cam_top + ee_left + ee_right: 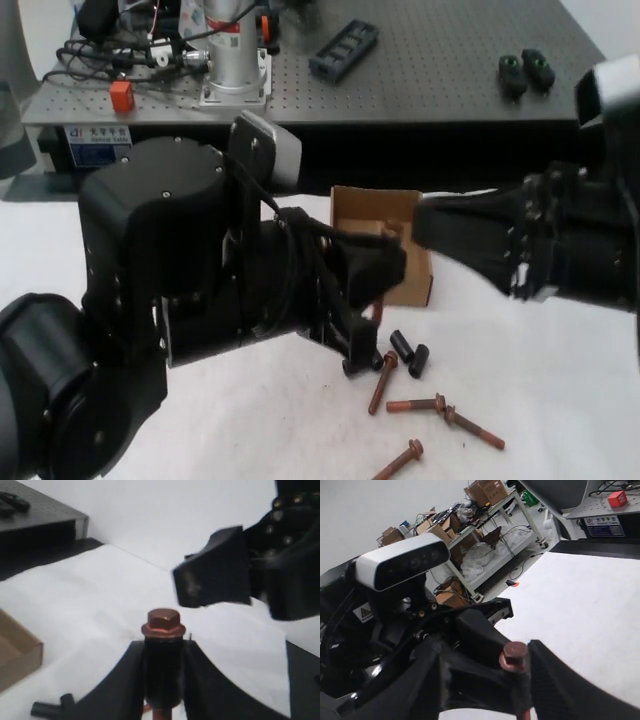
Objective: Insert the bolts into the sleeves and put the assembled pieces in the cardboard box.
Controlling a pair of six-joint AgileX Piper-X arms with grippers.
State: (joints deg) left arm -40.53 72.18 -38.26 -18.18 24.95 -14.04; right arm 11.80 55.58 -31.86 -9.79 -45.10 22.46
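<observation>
My left gripper (163,680) is shut on a black sleeve (162,665) with a copper bolt (163,624) seated in it, head up. In the high view that left gripper (385,268) hangs at the front of the cardboard box (350,205), with the bolt's shank (378,312) poking out below. My right gripper (485,652) stands open, its fingers either side of the bolt head (515,655) without touching it. The right gripper (420,228) comes in from the right over the box. Loose bolts (415,405) and sleeves (402,345) lie on the white cloth.
A grey perforated bench (430,70) runs along the back with a black tray (343,47), two black parts (525,70) and an orange block (121,95). The box's corner (15,655) and two loose sleeves (50,707) lie near my left gripper.
</observation>
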